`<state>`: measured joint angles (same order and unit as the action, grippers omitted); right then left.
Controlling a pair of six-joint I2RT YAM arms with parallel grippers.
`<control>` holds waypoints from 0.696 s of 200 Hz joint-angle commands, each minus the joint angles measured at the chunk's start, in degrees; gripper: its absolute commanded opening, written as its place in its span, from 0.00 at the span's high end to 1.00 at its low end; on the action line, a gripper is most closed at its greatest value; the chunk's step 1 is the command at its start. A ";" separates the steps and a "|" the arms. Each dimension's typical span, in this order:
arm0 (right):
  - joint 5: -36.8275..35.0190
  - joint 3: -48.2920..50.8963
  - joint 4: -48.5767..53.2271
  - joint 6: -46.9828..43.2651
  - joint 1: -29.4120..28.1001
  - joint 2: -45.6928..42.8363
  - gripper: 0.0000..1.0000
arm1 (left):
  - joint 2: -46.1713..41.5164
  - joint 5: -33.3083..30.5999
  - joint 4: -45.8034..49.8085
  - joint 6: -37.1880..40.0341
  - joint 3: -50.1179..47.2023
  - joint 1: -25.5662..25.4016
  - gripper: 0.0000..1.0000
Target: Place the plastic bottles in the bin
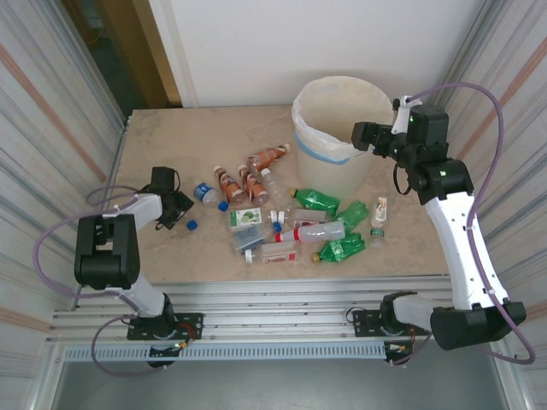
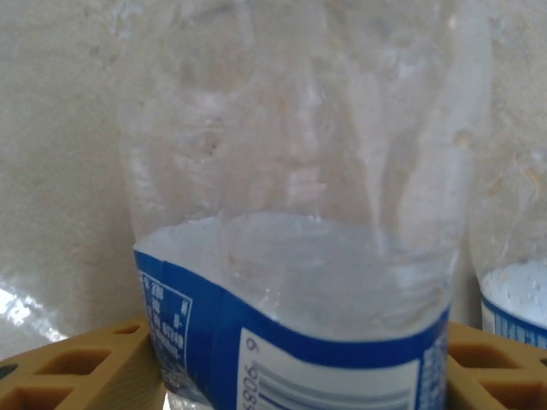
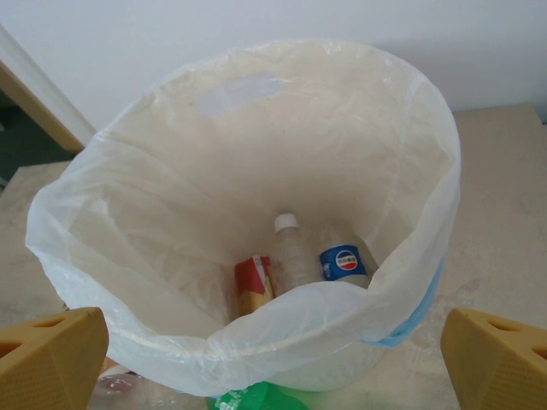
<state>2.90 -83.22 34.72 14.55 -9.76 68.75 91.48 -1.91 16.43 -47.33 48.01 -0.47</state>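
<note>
A few bottles (image 3: 295,256) sit in the round cream-white plastic bin (image 1: 342,175), far right, with the right gripper (image 1: 365,135) wide open above it — most lie scattered on the tan table (image 1: 162,145), the left gripper (image 2: 303,367) straddling a clear blue-labelled bottle (image 2: 299,213), grip unclear.

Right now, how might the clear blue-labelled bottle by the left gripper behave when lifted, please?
The clear blue-labelled bottle looks empty, so probably light. Its thin walls are dented, so it will likely buckle under grip. Smooth plastic may slip.

bin (image 1: 301,120): far, right of centre, upright (liner bag folded over its rim)
right gripper (image 1: 362,134): raised at the bin's right rim
left gripper (image 1: 184,209): low at left, at the clear bottle (image 1: 205,194)
green bottles (image 1: 316,201): lying near the bin
</note>
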 commanded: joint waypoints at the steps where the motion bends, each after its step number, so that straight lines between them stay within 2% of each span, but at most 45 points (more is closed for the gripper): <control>1: 2.00 0.03 -1.30 1.19 -1.01 -0.45 0.02 | -5.06 1.89 0.54 -1.12 -2.27 -0.08 0.39; 45: 4.37 1.35 -3.24 1.62 -5.73 -0.51 0.02 | -13.67 5.57 -0.51 -2.71 -6.85 -0.32 0.42; 81: 2.78 1.15 -3.78 0.64 -11.86 1.00 0.02 | -17.55 4.23 0.03 -3.85 -9.64 -0.57 0.45; 105: 1.80 0.89 -4.04 0.22 -13.48 1.39 0.02 | -16.93 2.33 1.67 -3.24 -9.03 -0.55 0.35; 121: 1.74 0.95 -4.00 0.26 -13.78 1.46 0.02 | -15.87 2.14 1.61 -2.79 -8.37 -0.58 0.25; 139: 1.59 1.13 -3.96 0.24 -14.01 1.35 0.02 | -14.06 1.72 1.42 -1.75 -7.23 -0.53 0.20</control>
<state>5.76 -82.24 31.70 14.79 -23.27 70.26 75.53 1.52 16.67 -50.17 39.09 -0.86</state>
